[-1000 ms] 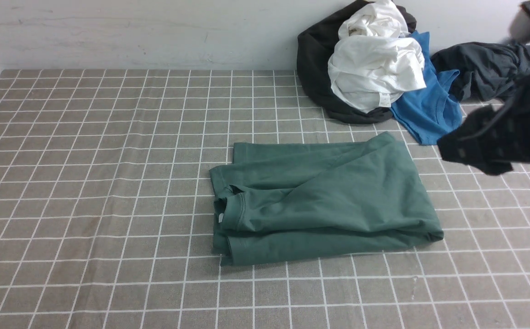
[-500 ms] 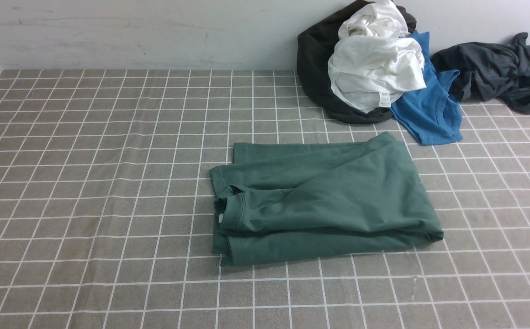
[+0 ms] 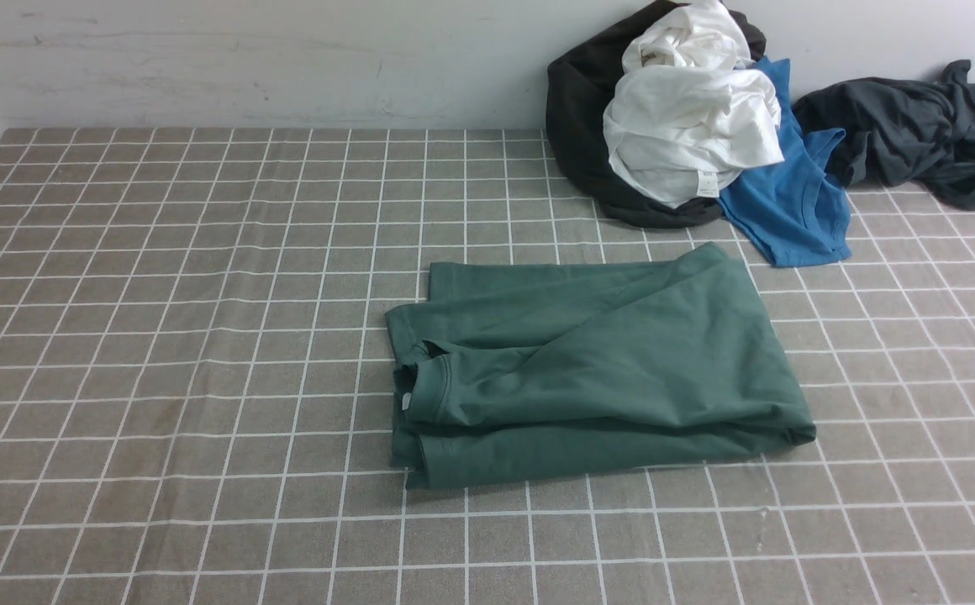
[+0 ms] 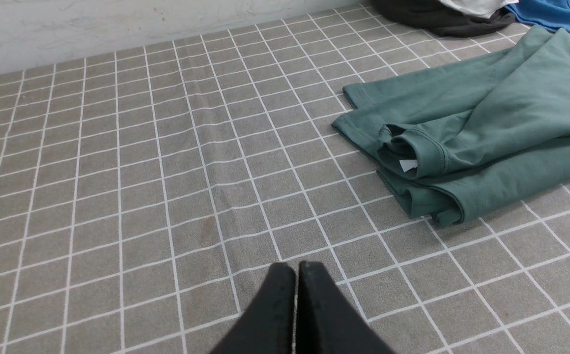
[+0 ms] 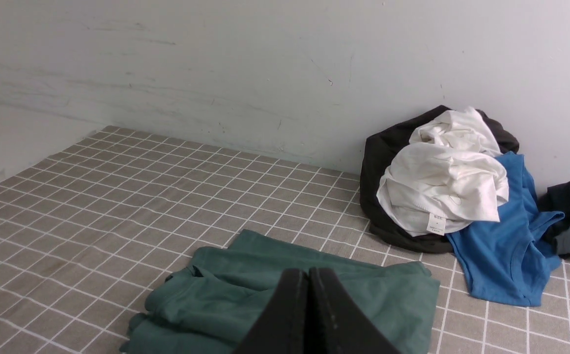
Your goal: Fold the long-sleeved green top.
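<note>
dark green soft cotton long-sleeved top (image 3: pixel 605 361), mid-table (image 3: pixel 202 521), folded unevenly | handling: likely light, limp, not fragile; layers may slip | hold: judged best through all layers at collar-side edge | left fingers (image 4: pixel 297 268), right fingers (image 5: pixel 306 275): shut, empty

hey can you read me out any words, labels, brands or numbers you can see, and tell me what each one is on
"SIZE": on the small white label of the crumpled white cloth garment; the lines under it are too small to read.
White neck label in the dark green long-sleeved top: no text readable.
</note>
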